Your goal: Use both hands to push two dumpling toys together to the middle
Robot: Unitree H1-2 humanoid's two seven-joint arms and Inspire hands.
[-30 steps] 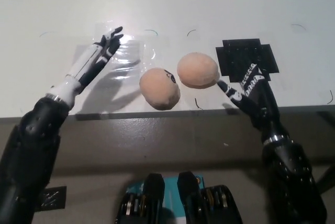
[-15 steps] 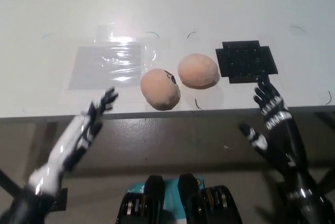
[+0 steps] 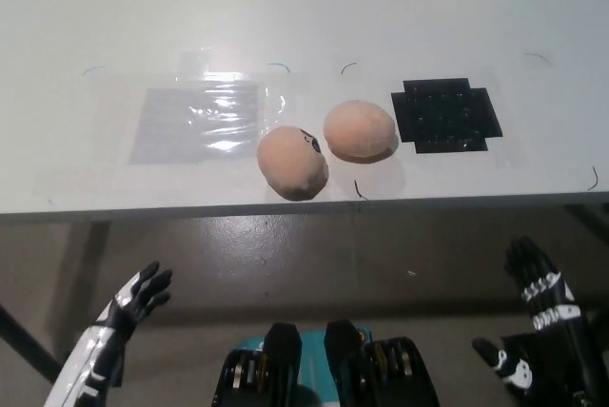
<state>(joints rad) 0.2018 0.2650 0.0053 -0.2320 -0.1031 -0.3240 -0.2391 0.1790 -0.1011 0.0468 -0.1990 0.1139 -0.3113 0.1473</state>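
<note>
The white left hand (image 3: 133,298) and the black right hand (image 3: 538,317) hover in front of the desk (image 3: 304,17), fingers spread, holding nothing. Two dumpling toys (image 3: 293,162) (image 3: 360,129) sit touching near the desk's front edge. They look soft and light; push their outer sides.

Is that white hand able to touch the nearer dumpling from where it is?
Probably not: the left hand hovers open in front of the table edge, well clear of the nearer dumpling; it must move forward first.

Looks like a robot test lab: plain white tabletop (image 3: 285,8), taped clear sheet (image 3: 200,122) mid-left, black grid pad (image 3: 445,114) towards right edge, pen marks.
</note>
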